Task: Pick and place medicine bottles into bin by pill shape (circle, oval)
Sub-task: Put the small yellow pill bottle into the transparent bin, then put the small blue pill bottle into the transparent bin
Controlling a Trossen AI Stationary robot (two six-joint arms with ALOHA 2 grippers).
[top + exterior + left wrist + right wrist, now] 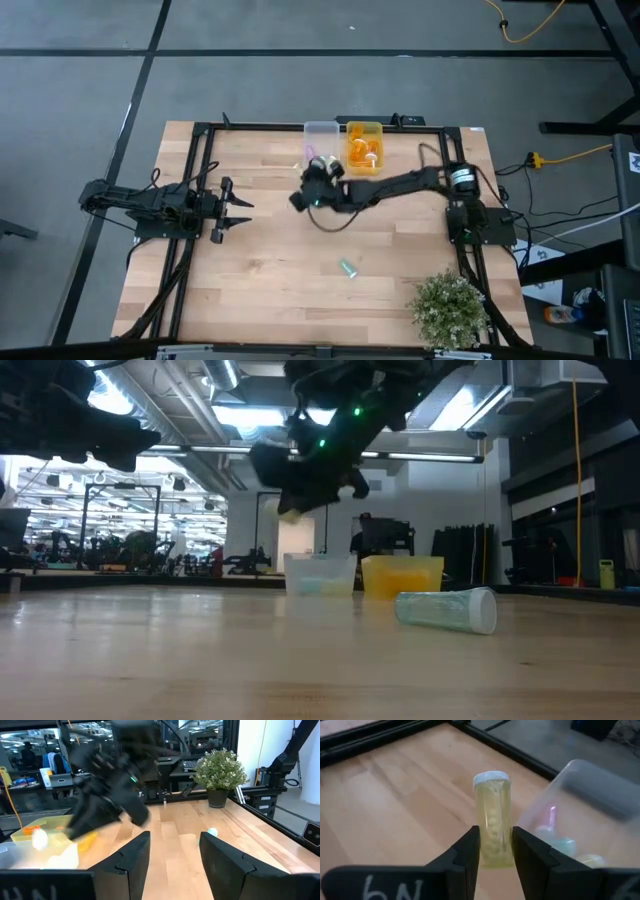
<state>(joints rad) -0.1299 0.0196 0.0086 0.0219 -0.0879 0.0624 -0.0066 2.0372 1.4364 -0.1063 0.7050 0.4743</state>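
Note:
My right gripper [496, 836] is shut on a pale yellow-green bottle [492, 805] with a white cap. It hangs above the table beside the clear bin [320, 138]; in the high view the gripper [306, 194] is at the table's far middle. The clear bin [580, 795] holds pink, teal and pale bottles. The orange bin [363, 146] next to it holds orange bottles. A teal bottle [347, 268] lies on its side on the table nearer the front; it also shows in the low view [445, 609]. My left gripper [238, 211] is open and empty at the table's left. My right gripper pinches the bottle's side walls [485, 847] between its two fingers, at the end away from the cap. The bottle runs along the fingers, its white cap [490, 777] pointing away from the gripper. It is lifted clear of the table.
A potted plant [450, 308] stands at the front right corner. Black frame rails [200, 180] run along the table's left, far and right sides. Bare wood lies between the teal bottle and the bins.

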